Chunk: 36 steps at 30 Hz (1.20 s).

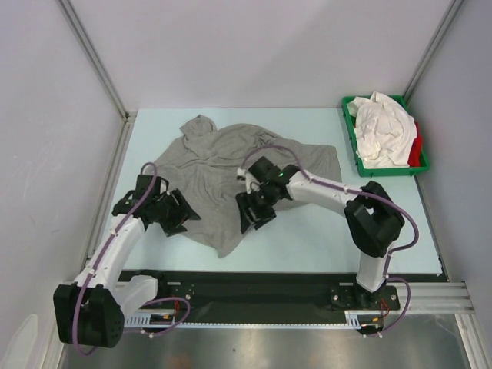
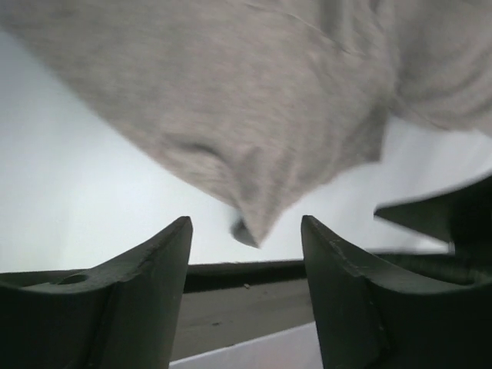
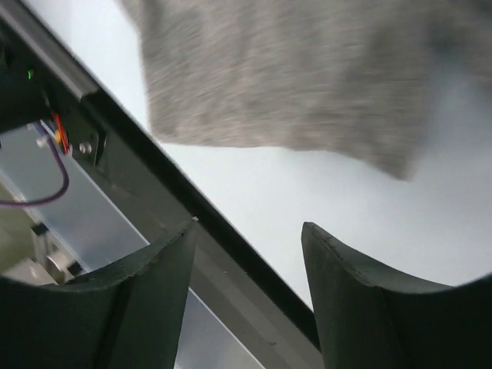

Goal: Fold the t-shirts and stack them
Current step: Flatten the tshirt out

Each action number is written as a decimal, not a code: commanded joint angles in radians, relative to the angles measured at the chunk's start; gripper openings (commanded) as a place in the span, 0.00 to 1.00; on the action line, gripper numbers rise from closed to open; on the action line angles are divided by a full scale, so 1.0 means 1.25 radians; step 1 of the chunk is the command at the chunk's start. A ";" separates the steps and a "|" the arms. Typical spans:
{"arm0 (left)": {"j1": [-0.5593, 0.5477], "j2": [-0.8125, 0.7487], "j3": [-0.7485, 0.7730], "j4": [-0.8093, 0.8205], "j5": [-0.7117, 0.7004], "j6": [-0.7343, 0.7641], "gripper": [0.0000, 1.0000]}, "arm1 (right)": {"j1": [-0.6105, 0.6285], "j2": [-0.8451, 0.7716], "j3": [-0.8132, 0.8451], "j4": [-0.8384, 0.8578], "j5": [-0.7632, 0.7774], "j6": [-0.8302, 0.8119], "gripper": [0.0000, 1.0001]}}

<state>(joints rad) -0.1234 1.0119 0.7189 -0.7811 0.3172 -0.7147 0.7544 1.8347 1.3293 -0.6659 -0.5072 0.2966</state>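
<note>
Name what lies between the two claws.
Grey t-shirt cloth spans the gap between left claw and right claw, seen in the top view.

Pale table (image 1: pixel 307 231), grey walls (image 1: pixel 254 46), seemingly metal corner posts (image 1: pixel 91 54)

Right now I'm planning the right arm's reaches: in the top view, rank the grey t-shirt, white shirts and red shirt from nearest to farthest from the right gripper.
1. grey t-shirt, mid-table, at the right gripper.
2. white shirts, piled in the far-right green tray.
3. red shirt, at that tray's right edge.
</note>
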 commanded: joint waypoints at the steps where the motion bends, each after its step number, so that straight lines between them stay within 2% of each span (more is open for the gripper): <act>1: 0.059 -0.011 -0.007 -0.016 -0.066 0.060 0.63 | 0.081 0.006 0.030 0.061 0.068 0.042 0.64; 5: 0.069 0.005 -0.017 0.006 -0.116 0.089 0.61 | 0.156 0.055 0.095 0.042 0.097 0.068 0.61; 10: 0.088 0.081 -0.031 0.055 -0.077 0.091 0.60 | 0.219 0.071 0.094 0.072 0.141 0.073 0.59; 16: 0.096 0.097 -0.061 0.109 -0.028 0.043 0.49 | 0.211 0.105 0.095 0.061 0.242 0.054 0.46; 17: 0.096 0.095 -0.069 0.109 -0.026 0.037 0.49 | 0.211 0.110 0.099 0.055 0.281 0.050 0.38; 18: 0.096 0.093 -0.074 0.113 -0.023 0.037 0.47 | 0.209 0.116 0.105 0.036 0.304 0.046 0.36; 20: 0.096 0.084 -0.087 0.117 -0.019 0.034 0.46 | 0.200 0.121 0.118 0.016 0.358 0.035 0.35; 26: 0.096 0.089 -0.100 0.123 -0.023 0.028 0.44 | 0.161 0.152 0.178 -0.024 0.390 0.018 0.34; 31: 0.096 0.099 -0.082 0.124 -0.021 0.037 0.43 | 0.153 0.192 0.227 -0.051 0.431 -0.007 0.38; 36: 0.096 0.101 -0.083 0.124 -0.018 0.042 0.43 | 0.151 0.212 0.252 -0.076 0.440 -0.020 0.34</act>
<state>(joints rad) -0.0105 1.1389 0.5945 -0.6506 0.2752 -0.6632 0.9440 2.0846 1.6054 -0.7155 0.0063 0.2993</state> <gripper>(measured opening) 0.430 0.352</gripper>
